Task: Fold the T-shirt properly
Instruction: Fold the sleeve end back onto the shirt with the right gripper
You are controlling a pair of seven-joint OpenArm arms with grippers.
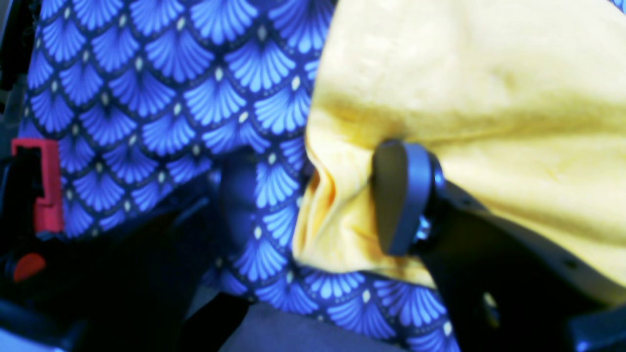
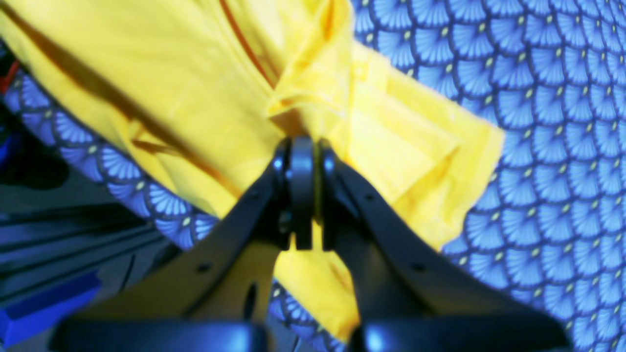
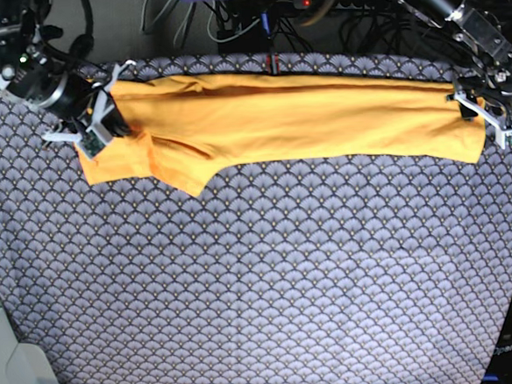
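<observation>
Seen from the base view, upper left of the frame: right gripper [image 3: 104,125], jaws pinched tight on a bunched fold at the sleeve end of the T-shirt [image 3: 286,124]. In the right wrist view the same grip fills the centre, right gripper [image 2: 302,161] closed with yellow fabric of the T-shirt [image 2: 195,98] gathered between the fingertips.

Across the upper band of the base frame: the garment stretched long and narrow from left to right, folded lengthwise, one sleeve flap hanging down at the left. Beneath it, covering nearly the whole frame: a blue-grey scallop-patterned cloth [image 3: 262,279] spread flat over the work surface.

Upper right of the base frame: left gripper [image 3: 490,116] at the hem end of the shirt. In the left wrist view, left gripper [image 1: 313,195] spread wide, one finger pad [image 1: 396,195] touching the edge of the T-shirt [image 1: 489,88], the other finger a dark blur over the scallop-patterned cloth [image 1: 146,88]; nothing clamped.

Along the top edge beyond the cloth: dark cables [image 3: 226,14] and equipment, too dim to tell apart.
</observation>
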